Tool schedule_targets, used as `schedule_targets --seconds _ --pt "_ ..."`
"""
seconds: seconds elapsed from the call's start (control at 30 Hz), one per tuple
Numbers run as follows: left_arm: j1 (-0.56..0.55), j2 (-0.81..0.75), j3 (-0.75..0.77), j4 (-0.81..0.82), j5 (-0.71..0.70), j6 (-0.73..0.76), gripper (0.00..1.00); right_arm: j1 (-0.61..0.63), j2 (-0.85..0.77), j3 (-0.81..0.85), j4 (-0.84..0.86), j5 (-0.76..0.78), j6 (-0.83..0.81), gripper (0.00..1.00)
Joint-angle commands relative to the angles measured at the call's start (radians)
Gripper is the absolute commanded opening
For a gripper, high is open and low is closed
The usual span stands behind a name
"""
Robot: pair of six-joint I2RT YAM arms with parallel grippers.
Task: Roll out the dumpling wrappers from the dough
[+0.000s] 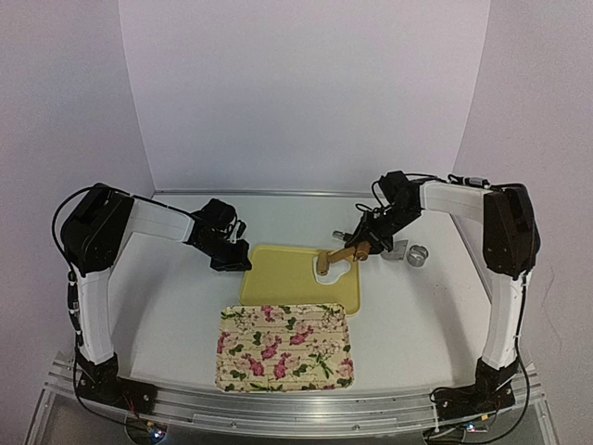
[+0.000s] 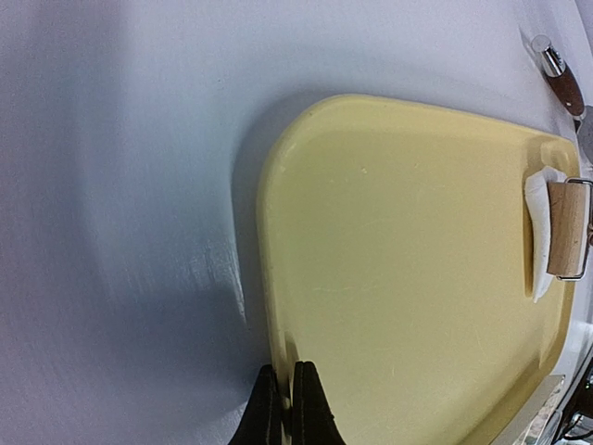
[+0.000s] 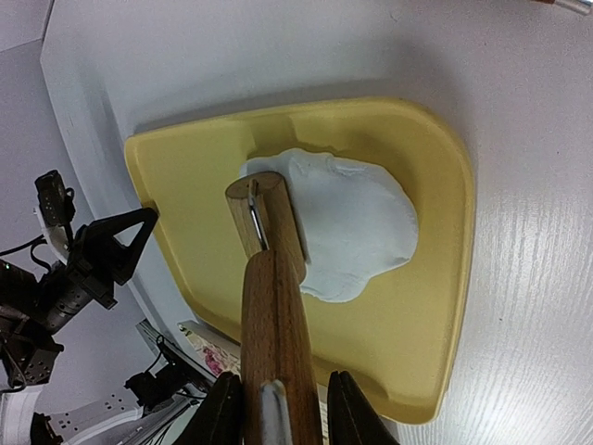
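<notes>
Over on the yellow board (image 1: 278, 278), the right tool (image 1: 366, 243) has the small roller (image 1: 345, 252) by its wooden handle, a finger on each side, gripping firmly. The roller's drum rests on the white dough (image 1: 331, 271), and from the right wrist that dough (image 3: 357, 227) shows as a flattened, uneven, roundish sheet lying on the board's right side. Across the board, the left tool (image 1: 230, 258) has its jaws closed with the board's edge between them, and its fingertips (image 2: 310, 413) are down at the board's left rim. Just nearer the arms lies a floral tray (image 1: 285, 346). A metal ring cutter (image 1: 418, 254) stands on the surface (image 1: 167, 306), right of the board.
</notes>
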Motion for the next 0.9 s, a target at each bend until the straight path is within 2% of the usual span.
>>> schedule_targets --seconds 0.0,0.23,0.87 --pt "-0.003 0.002 -0.037 -0.093 -0.048 -0.007 0.0 -0.011 -0.04 -0.114 -0.043 0.054 0.015 0.0" --pt "-0.003 0.009 -0.044 -0.088 -0.052 -0.022 0.0 -0.043 -0.089 -0.257 -0.045 0.092 0.007 0.0" --pt "-0.002 -0.002 -0.054 -0.093 -0.071 -0.029 0.0 -0.068 -0.14 -0.42 -0.092 0.225 -0.027 0.0"
